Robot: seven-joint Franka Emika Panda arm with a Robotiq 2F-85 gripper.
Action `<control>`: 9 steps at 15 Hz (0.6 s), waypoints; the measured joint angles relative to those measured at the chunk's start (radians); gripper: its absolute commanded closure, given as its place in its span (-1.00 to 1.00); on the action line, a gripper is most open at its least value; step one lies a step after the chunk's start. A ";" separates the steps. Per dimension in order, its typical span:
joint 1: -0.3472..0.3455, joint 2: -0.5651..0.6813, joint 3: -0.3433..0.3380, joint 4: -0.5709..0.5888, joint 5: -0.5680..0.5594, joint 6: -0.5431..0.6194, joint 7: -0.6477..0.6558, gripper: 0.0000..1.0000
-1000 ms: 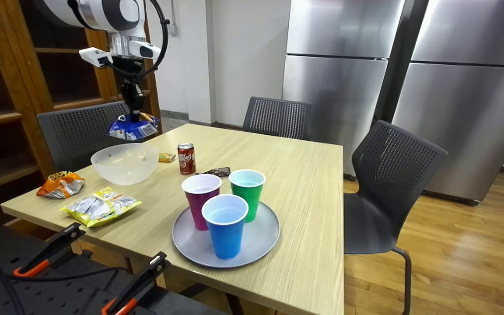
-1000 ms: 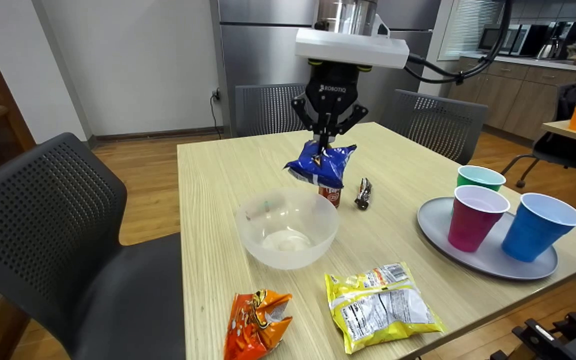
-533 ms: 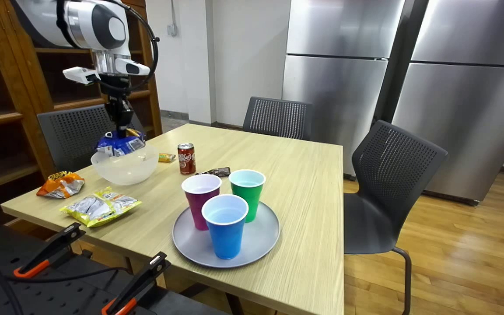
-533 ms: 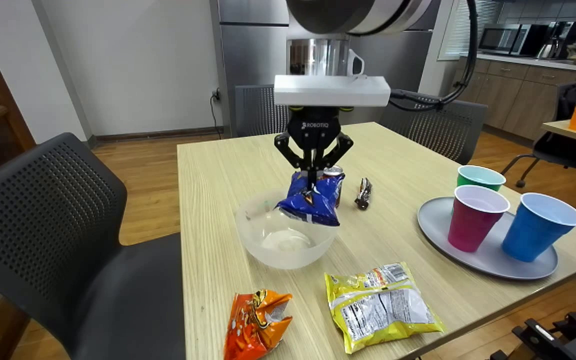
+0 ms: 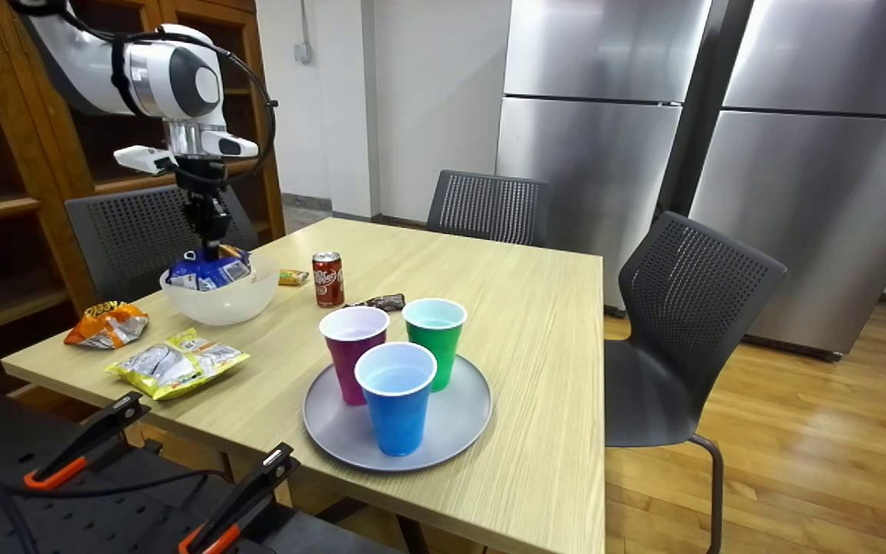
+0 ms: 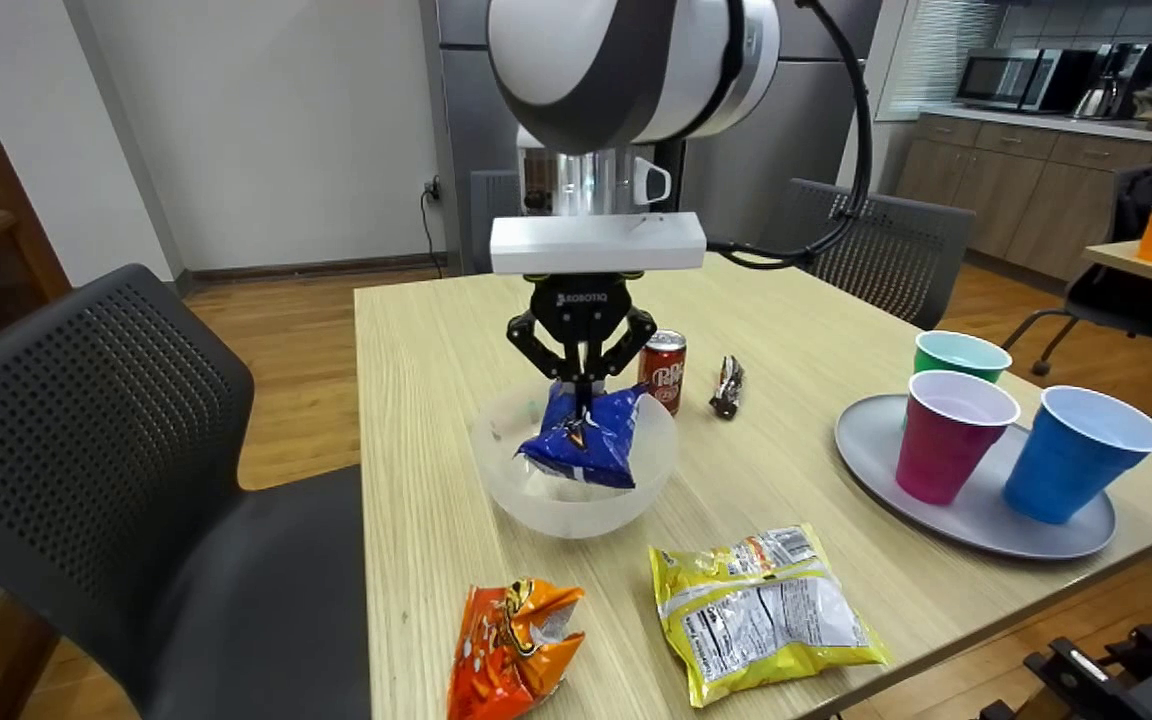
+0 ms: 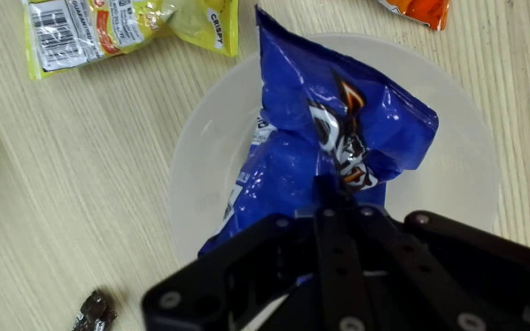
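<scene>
Pinching the blue bag (image 6: 598, 448) in a narrow grip, the gripper (image 6: 583, 412) keeps it in the mouth of the white bowl (image 6: 576, 518); whether it touches the bottom, I cannot tell. Well apart on the table (image 5: 524, 369), a grey plate (image 5: 462, 408) carries three upright cups (image 5: 398, 412).

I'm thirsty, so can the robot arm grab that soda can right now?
Probably not right now: the gripper is shut on a blue snack bag at the opening of the frosted bowl. The soda can stands upright nearby with nothing on top, so an empty gripper could likely reach it.
</scene>
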 measured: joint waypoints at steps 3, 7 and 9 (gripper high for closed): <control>0.016 0.056 -0.012 0.064 -0.002 -0.023 0.016 1.00; 0.033 0.122 -0.026 0.139 -0.003 -0.060 0.026 1.00; 0.037 0.147 -0.030 0.168 -0.003 -0.078 0.032 1.00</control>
